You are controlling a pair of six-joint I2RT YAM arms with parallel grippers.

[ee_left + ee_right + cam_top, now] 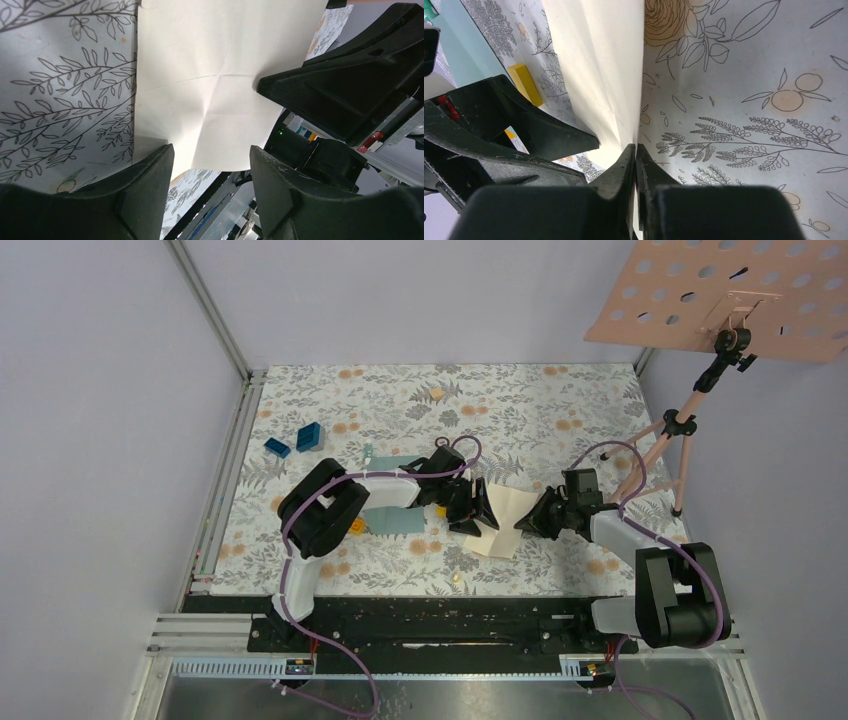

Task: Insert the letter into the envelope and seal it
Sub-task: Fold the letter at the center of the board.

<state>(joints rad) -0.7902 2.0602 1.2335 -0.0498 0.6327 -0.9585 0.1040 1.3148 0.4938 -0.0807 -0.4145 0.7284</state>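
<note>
Right tool: clamped on letter edge | Left tool: open above letter | Envelope: flat on floral desk, apart from letter

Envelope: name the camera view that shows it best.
Top external: the envelope lies flat, teal, partly under the left arm. Right wrist catches only a teal strip at its upper left edge. Left wrist shows none of it.

Probably a lab test cell, plain white walls, aluminium rails
</note>
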